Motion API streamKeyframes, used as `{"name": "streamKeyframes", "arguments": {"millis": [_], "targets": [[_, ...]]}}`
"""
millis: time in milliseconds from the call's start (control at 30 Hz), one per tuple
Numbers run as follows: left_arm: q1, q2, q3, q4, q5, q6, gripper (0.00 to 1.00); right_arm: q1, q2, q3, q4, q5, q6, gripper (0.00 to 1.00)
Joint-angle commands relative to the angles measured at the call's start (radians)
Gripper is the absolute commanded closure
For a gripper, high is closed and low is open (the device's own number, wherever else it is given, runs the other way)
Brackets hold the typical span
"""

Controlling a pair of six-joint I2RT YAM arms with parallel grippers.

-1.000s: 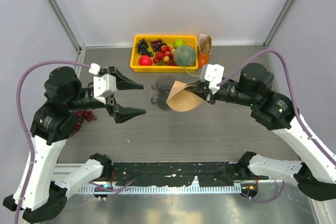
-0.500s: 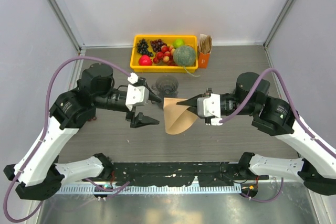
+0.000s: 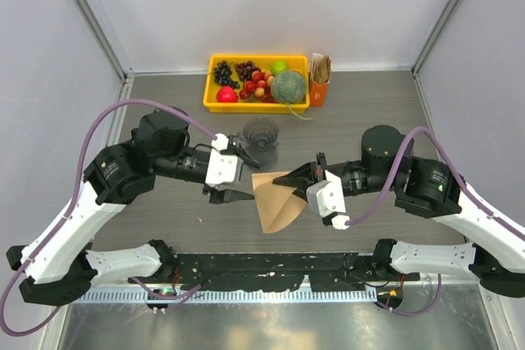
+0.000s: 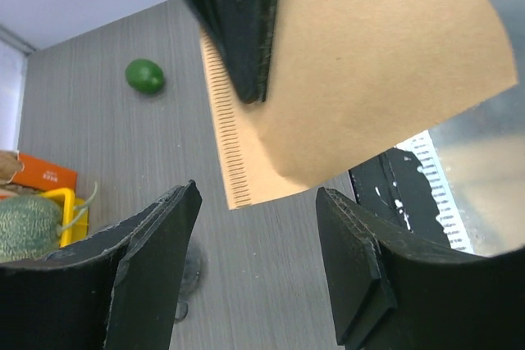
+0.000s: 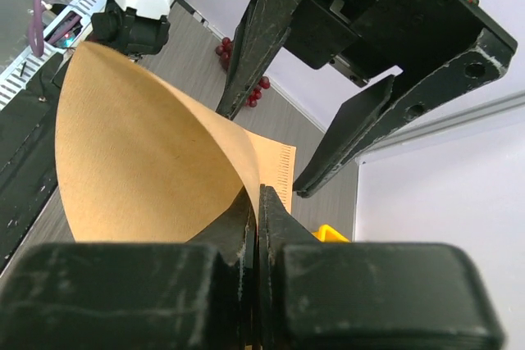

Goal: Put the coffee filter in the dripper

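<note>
The coffee filter [image 3: 275, 200], a tan paper cone, hangs over the table in front of the dripper [image 3: 261, 132], a smoky ribbed cup standing near the yellow tray. My right gripper [image 3: 302, 179] is shut on the filter's right edge; in the right wrist view the jaws [image 5: 257, 202] pinch the paper [image 5: 139, 170]. My left gripper [image 3: 248, 176] is open, its fingers just left of the filter and apart from it. In the left wrist view the filter [image 4: 361, 63] is above my open left gripper [image 4: 258, 223], with the right fingers [image 4: 234, 14] clamped on it.
A yellow tray [image 3: 215, 105] of fruit with a green melon [image 3: 288, 86] stands at the back. Beside it is an orange box with brown papers [image 3: 319, 79]. A small green fruit [image 4: 145, 76] lies on the table. Red grapes [image 5: 246, 79] lie at the left.
My right gripper has carried the filter toward the near edge, away from the dripper. My left arm has swung right, bringing its open fingers close to the filter's left side.
</note>
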Motion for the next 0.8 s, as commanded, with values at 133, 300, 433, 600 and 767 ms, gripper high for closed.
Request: {"name": "streamKeyframes", "arguments": {"millis": [133,300,433,600,767], "targets": [[-0.073,0.001,-0.01,-0.03,-0.016,0.124,0.46,0.032,0.009,0.024,0.03,0.009,-0.027,0.95],[-0.085,0.003,-0.016,-0.029,-0.031,0.127,0.6,0.038,0.012,0.03,0.05,0.005,-0.01,0.95],[-0.093,0.003,-0.03,-0.029,-0.036,0.13,0.64,0.041,0.009,0.024,0.085,0.011,0.008,0.95],[-0.097,0.0,-0.044,-0.018,-0.049,0.116,0.71,0.041,-0.008,0.004,0.155,0.038,0.04,0.95],[-0.064,-0.019,-0.073,0.061,-0.123,-0.011,0.48,0.041,-0.035,-0.039,0.22,0.121,0.112,0.95]]}}
